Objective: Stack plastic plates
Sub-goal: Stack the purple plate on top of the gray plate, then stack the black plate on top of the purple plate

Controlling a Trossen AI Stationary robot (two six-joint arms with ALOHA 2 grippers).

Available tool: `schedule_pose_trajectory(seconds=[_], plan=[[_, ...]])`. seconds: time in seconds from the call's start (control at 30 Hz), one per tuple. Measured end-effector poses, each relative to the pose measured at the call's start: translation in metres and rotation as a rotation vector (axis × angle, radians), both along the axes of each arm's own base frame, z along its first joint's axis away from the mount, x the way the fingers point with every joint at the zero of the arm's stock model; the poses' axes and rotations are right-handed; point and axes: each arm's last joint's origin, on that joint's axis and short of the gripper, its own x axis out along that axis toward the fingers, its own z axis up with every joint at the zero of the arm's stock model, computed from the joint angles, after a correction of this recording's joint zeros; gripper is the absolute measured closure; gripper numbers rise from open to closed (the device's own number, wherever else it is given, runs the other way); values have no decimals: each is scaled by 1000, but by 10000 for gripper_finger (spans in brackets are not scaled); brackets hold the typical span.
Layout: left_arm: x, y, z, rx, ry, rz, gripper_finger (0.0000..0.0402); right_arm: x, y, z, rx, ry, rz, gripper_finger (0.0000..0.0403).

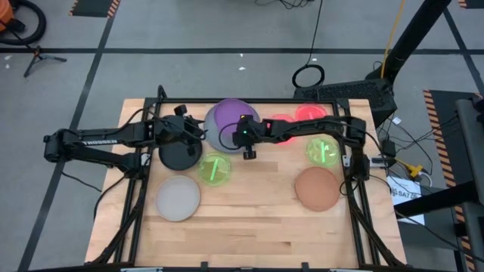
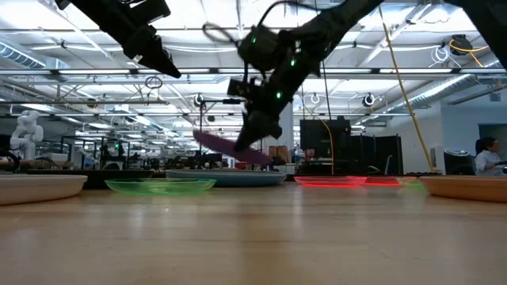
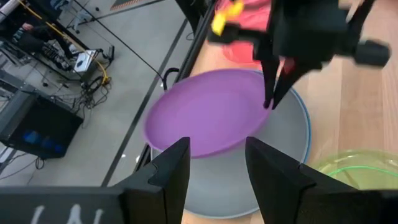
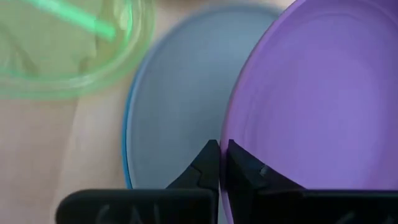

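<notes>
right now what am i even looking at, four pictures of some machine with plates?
It is a robot with two dark arms at a wooden table. One picture looks down from above, one looks level across the tabletop, and two come from cameras on the wrists. The right gripper holds a purple plate tilted in the air over a large grey plate. The left gripper is open beside it, holding nothing. Around them lie two green plates, red ones, a black plate, a pale grey plate and a brown plate.

high: overhead | low: table-level | wrists: close, prob. both see purple plate (image 3: pixel 205 118)
</notes>
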Motion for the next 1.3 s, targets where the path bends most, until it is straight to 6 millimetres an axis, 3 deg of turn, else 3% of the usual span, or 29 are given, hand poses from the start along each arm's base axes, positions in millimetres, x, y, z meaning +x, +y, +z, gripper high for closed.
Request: schedule_pose_trajectory(seconds=[0.2, 0.8, 1.13, 1.3], plan=[[0, 0, 0, 0, 0, 0, 240, 3, -3, -20, -8, 48, -22, 389], [0, 0, 0, -37, -27, 27, 240, 2, -3, -11, 39, -12, -151, 279], [-5, 2, -8, -170, -17, 136, 240, -42, 27, 40, 88, 163, -259, 280], [-14, 1, -17, -246, 69, 203, 240, -74, 51, 50, 110, 104, -200, 294]])
